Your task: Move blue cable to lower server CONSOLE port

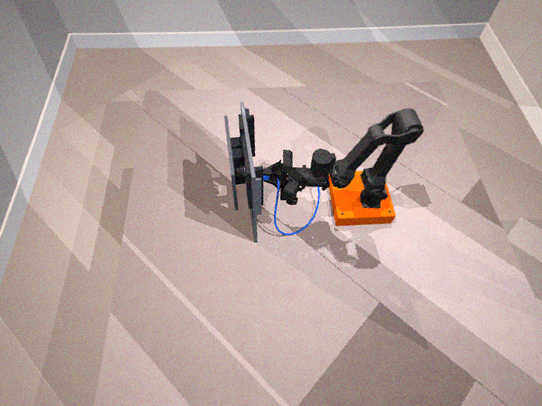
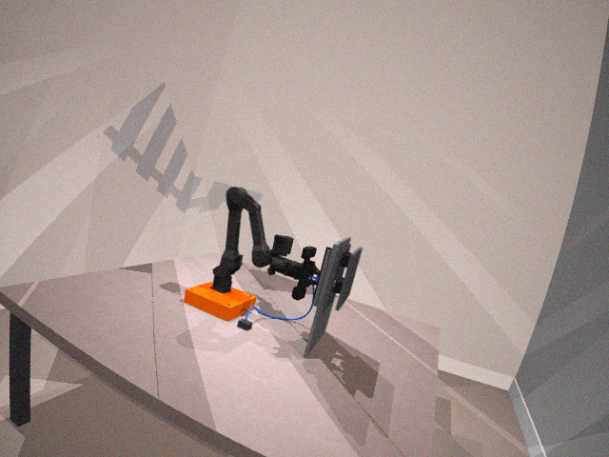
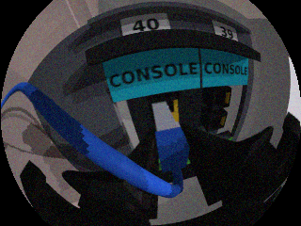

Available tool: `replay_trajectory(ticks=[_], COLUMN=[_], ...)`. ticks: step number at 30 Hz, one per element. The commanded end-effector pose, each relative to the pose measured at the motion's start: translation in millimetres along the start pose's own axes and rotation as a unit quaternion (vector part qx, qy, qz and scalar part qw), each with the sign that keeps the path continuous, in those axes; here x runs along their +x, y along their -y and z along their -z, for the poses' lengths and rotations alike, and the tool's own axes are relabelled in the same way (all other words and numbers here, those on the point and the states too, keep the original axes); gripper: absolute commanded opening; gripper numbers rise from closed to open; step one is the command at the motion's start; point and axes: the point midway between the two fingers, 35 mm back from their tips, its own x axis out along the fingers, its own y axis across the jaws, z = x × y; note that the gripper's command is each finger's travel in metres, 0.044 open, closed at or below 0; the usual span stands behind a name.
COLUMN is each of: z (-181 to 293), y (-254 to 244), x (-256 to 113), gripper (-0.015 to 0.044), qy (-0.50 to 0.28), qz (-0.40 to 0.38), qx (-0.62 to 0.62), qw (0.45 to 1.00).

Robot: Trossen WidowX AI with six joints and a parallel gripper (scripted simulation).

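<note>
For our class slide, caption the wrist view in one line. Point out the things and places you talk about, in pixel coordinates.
Gripper (image 3: 167, 131) grips the blue plug (image 3: 172, 143) below the CONSOLE labels (image 3: 154, 74).

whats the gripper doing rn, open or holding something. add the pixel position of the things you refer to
Gripper (image 1: 268, 171) (image 2: 317, 277) (image 3: 167, 131): closed on the blue cable's plug (image 1: 265, 176) (image 2: 314, 278) (image 3: 171, 145), in front of the teal CONSOLE labels (image 3: 154, 75).

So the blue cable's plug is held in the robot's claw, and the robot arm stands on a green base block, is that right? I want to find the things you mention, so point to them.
Not quite: the base block (image 1: 350, 205) (image 2: 208, 300) is orange, as the top and exterior views show. The rest stands.
</note>
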Motion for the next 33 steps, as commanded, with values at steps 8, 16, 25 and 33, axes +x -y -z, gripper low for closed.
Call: replay_trajectory(ticks=[8, 16, 25, 33], z=[-1.0, -1.2, -1.5, -1.7], y=[2.5, 2.4, 2.4, 2.5], x=[2.7, 3.8, 5.0, 6.0], gripper=[0.0000, 0.0000, 0.0000, 0.0000], qy=[0.002, 0.002, 0.002, 0.002], qz=[0.005, 0.006, 0.006, 0.006], qx=[0.000, 0.000, 0.000, 0.000], qw=[1.000, 1.000, 1.000, 1.000])
